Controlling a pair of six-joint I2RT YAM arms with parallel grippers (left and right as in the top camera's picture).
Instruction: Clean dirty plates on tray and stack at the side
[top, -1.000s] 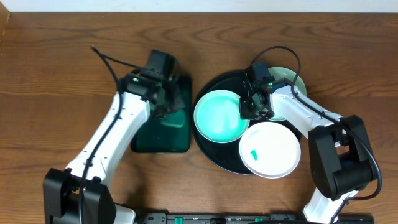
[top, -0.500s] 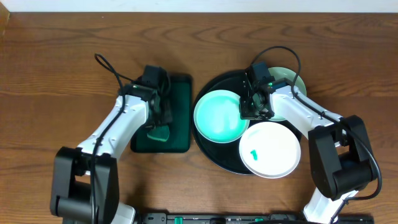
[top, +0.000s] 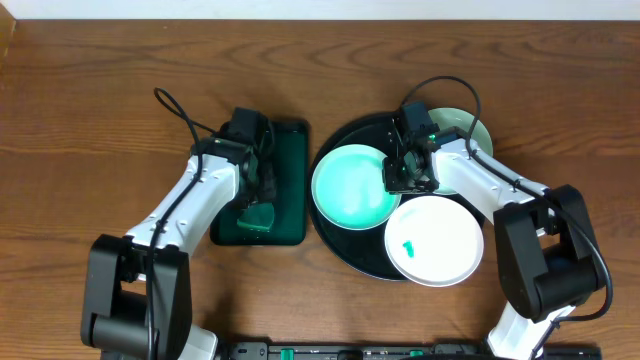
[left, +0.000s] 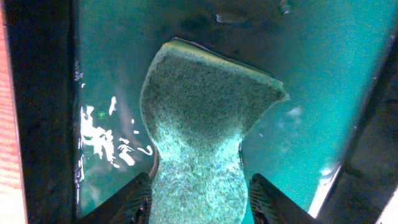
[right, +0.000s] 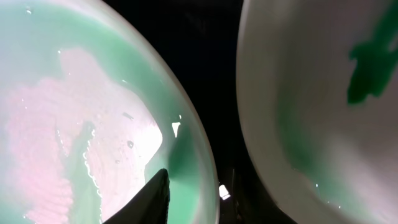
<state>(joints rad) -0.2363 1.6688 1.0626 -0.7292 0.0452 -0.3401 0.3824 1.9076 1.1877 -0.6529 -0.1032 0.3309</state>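
Glistening sponge (left: 205, 124) between left fingers (left: 134, 200)

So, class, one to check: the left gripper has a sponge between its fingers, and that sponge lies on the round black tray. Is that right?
Not quite. The sponge between the left gripper's fingers lies in the rectangular dark green tray, not on the round black tray. The overhead view shows this.
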